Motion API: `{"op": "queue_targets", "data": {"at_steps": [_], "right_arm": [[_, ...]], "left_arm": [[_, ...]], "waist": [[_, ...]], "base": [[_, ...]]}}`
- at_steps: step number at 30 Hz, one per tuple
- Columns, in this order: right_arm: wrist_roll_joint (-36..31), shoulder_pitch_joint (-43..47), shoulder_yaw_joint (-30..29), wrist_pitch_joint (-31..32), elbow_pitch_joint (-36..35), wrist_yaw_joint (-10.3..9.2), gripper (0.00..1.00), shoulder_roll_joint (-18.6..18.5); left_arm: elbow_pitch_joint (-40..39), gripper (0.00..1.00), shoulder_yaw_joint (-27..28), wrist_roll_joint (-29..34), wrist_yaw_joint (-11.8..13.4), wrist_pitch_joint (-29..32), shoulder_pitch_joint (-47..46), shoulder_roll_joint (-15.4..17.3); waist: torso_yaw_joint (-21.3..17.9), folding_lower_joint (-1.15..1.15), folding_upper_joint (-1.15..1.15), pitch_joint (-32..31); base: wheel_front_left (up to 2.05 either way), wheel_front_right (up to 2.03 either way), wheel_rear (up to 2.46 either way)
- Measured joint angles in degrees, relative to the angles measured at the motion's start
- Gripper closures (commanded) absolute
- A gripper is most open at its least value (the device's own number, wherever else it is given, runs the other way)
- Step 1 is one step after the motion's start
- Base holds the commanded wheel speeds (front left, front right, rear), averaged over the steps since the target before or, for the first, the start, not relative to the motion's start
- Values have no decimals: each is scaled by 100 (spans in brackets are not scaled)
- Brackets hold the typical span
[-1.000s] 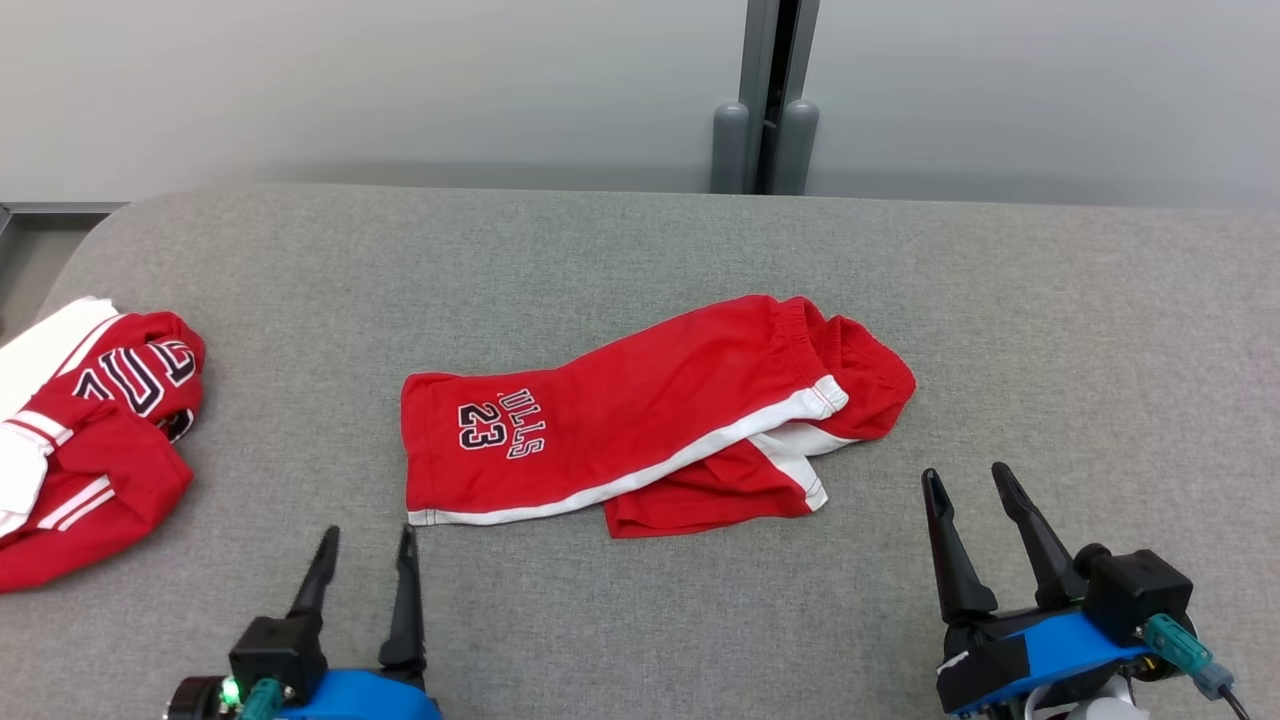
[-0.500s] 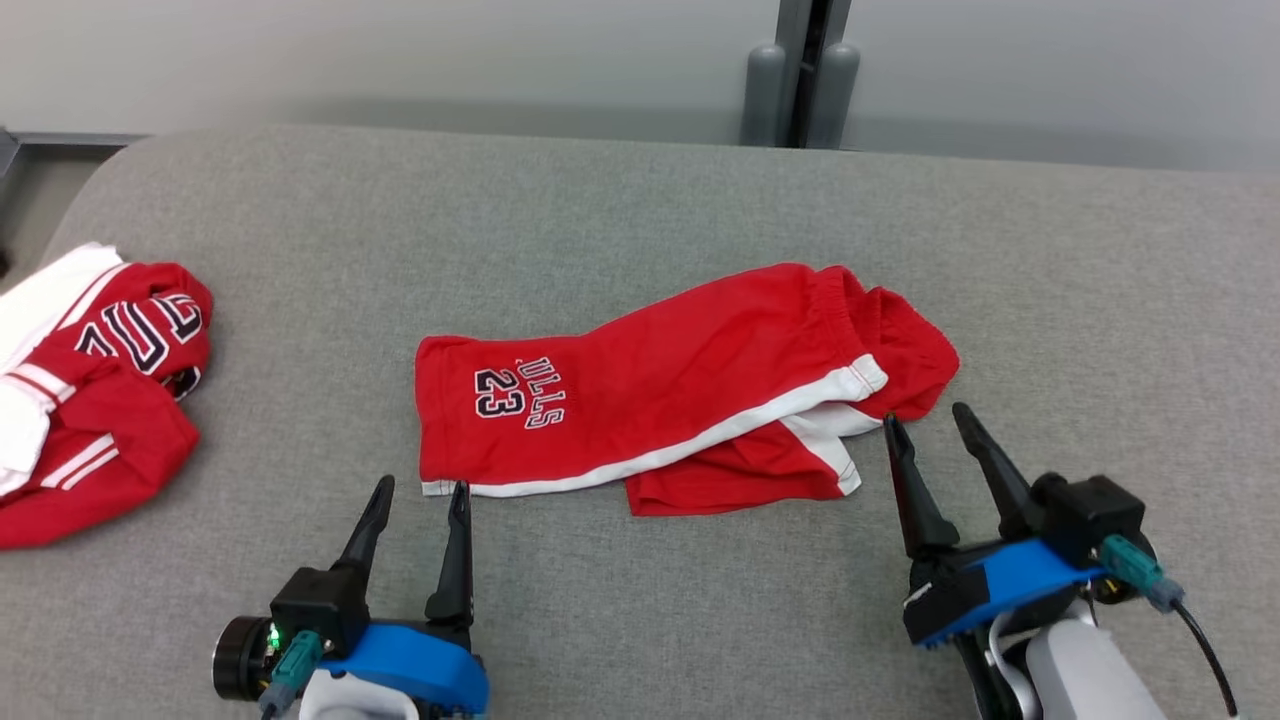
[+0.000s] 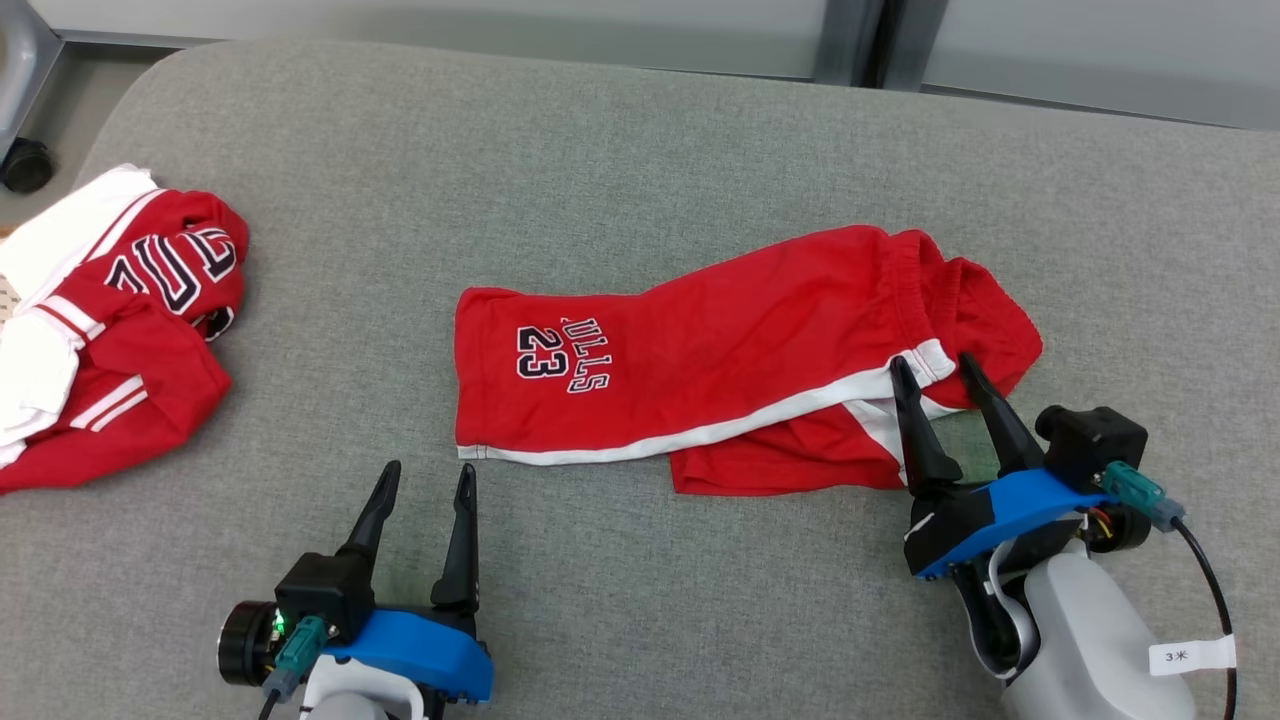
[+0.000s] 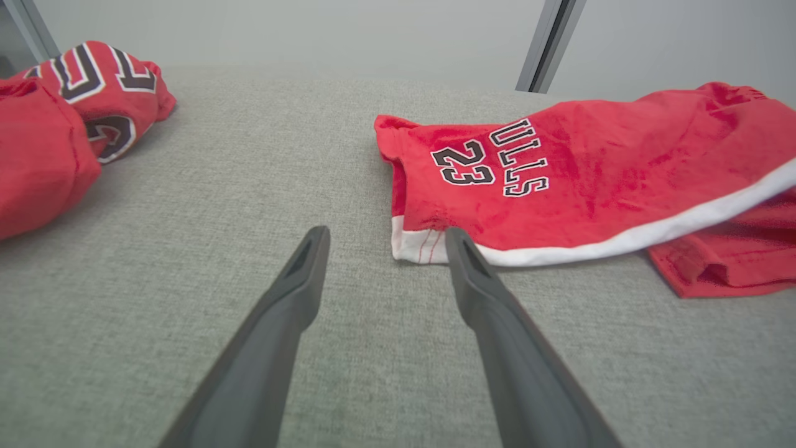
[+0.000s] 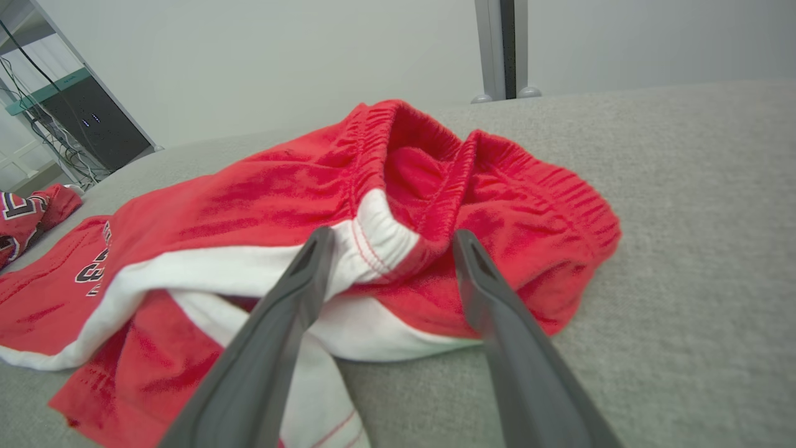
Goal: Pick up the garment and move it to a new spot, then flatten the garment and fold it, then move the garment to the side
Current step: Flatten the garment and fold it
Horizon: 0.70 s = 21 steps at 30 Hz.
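Red shorts (image 3: pixel 720 360) with a white side stripe and "23" lettering lie crumpled on the grey padded surface (image 3: pixel 640 150). Their waistband is bunched at the right and one leg is folded under. My right gripper (image 3: pixel 933 360) is open, and its tips straddle the white end of the waistband (image 5: pixel 379 239) without closing on it. My left gripper (image 3: pixel 429 468) is open and low over the surface, its tips just short of the hem's near left corner (image 4: pixel 410 246). Nothing is between its fingers. In the left wrist view the shorts (image 4: pixel 591 180) spread to the right.
A second red and white garment (image 3: pixel 110 320) lies heaped at the left edge of the surface. A caster wheel (image 3: pixel 25 165) stands on the floor beyond the far left corner. A pale wall and a grey post (image 5: pixel 504 50) run behind.
The head camera has tilted down and turned. My right gripper has moved forward until its tips reach the waistband. My left gripper has moved closer to the hem corner. The shorts lie as before.
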Motion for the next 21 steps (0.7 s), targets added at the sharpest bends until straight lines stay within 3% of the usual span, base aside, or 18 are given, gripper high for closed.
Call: {"op": "queue_targets", "data": {"at_steps": [8, 15, 17, 18, 19, 20, 21], "right_arm": [[159, 96, 102, 0, -497, 0, 0, 11], [204, 187, 155, 0, -522, 0, 2, 15], [216, 185, 157, 0, -489, 0, 16, 16], [214, 180, 164, 0, -458, 0, 29, 16], [197, 175, 160, 0, -427, 0, 50, 18], [181, 163, 156, 0, -392, 0, 62, 18], [135, 147, 148, 0, -331, 0, 86, 19]], "left_arm": [[-36, 0, 1, 8, 1, 0, -115, 0], [-3, 0, -37, -4, 0, 0, -115, 0], [15, 0, -45, -8, -1, 0, -115, 0], [24, 0, -49, -9, -2, 0, -115, 0], [33, 0, -51, -9, -3, 0, -115, 0], [38, 0, -51, -9, -4, 0, -115, 0], [44, 0, -51, -9, -4, 0, -115, 0]], "waist": [[-46, 0, 0, 47], [-56, 0, 0, 38], [-41, 0, 0, 42], [-31, -1, 0, 45], [-19, 0, 0, 48], [-9, -1, 0, 51], [3, -1, 0, 55]], "base": [[0, 0, 0], [0, 0, 0], [0, 0, 0], [0, 0, 0], [0, 0, 0], [0, 0, 0], [0, 0, 0]]}}
